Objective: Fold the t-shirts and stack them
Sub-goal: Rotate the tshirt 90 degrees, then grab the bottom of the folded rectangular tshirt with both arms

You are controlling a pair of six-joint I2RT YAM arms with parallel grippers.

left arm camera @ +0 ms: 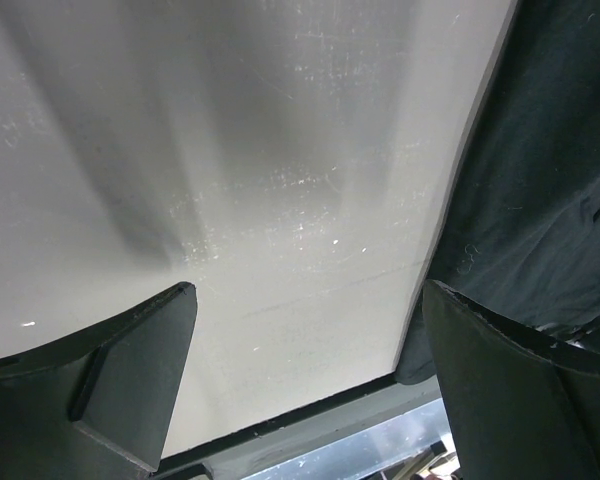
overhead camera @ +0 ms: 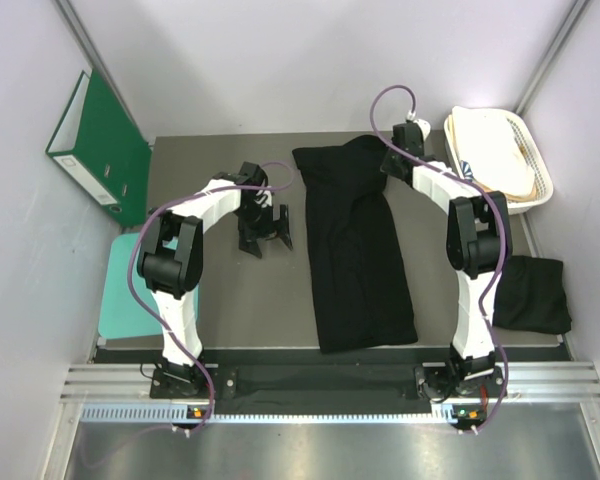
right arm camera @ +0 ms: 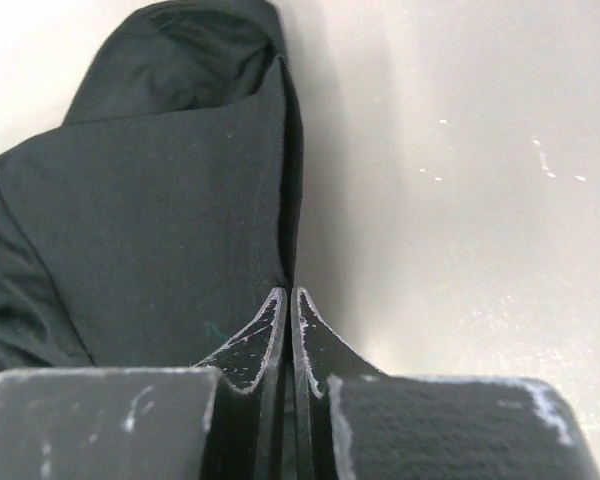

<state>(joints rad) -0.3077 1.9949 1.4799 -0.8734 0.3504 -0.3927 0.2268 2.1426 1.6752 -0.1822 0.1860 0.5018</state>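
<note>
A black t-shirt (overhead camera: pixel 358 250) lies folded into a long strip down the middle of the table. My right gripper (overhead camera: pixel 391 160) is at its far right corner, shut on the cloth's edge; the right wrist view shows the jaws (right arm camera: pixel 290 297) pinched together on the fold of the shirt (right arm camera: pixel 150 230). My left gripper (overhead camera: pixel 268 238) is open and empty, just left of the shirt, low over bare table. In the left wrist view its fingers (left arm camera: pixel 130 380) stand wide apart and the shirt (left arm camera: pixel 550 170) is at the right. A second black t-shirt (overhead camera: pixel 531 293) lies folded at the table's right edge.
A white plastic basket (overhead camera: pixel 536 160) with cream cloth stands at the far right corner. A green binder (overhead camera: pixel 95 145) leans on the left wall. A teal mat (overhead camera: pixel 120 305) lies at the near left. The table's front edge (left arm camera: pixel 310 405) shows in the left wrist view.
</note>
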